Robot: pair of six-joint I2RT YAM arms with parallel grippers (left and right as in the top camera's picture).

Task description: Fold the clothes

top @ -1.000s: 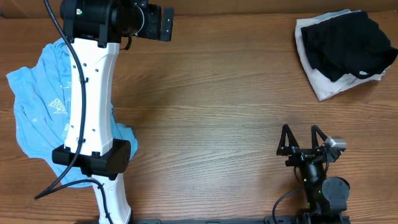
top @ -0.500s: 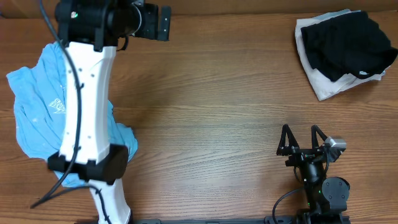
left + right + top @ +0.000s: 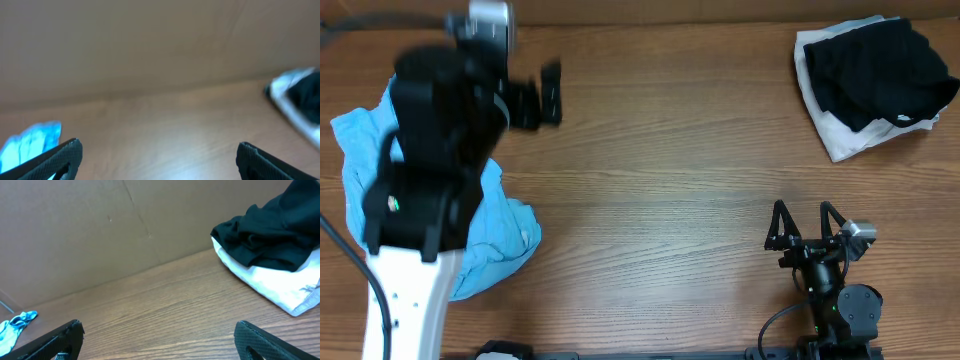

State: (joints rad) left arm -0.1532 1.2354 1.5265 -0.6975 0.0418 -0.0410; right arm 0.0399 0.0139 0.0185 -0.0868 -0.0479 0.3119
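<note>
At 9 o'clock on the brown wood-grain table [image 3: 650, 200] lies a crumpled light-blue T-shirt [image 3: 358, 165], bunched into a heap with one lobe reaching toward 12 o'clock. The white-and-black left arm [image 3: 420, 200] stands over it and hides its middle; the arm is blurred in the overhead view. The left gripper [image 3: 545, 97] is off the shirt's 1 o'clock edge, above bare wood and not touching the cloth. In the left wrist view the left gripper [image 3: 159, 147] is spread wide, its 2 black fingers [image 3: 60, 157] set at the frame's lower corners with nothing between them but tabletop. A patch of the blue shirt [image 3: 32, 140] shows at 8 o'clock in that view, and the dark pile is a smear at 3 o'clock.

The middle of the table carries only wood grain.

At 5 o'clock the right gripper [image 3: 807, 222] sits near the table's front edge, jaws wide and holding nothing. The right wrist view shows the same: the right gripper [image 3: 159, 326] is wide open over bare wood, facing a plain brown wall [image 3: 100, 230].

At 1 o'clock, well apart from both grippers, a rumpled black garment [image 3: 880, 70] lies on top of a folded white garment [image 3: 840, 142], whose edge sticks out toward 7 o'clock. The right wrist view shows the black garment [image 3: 270, 227] slumped over the white one [image 3: 270, 287] at 2 o'clock, and a scrap of the blue shirt [image 3: 12, 325] at 8 o'clock.
</note>
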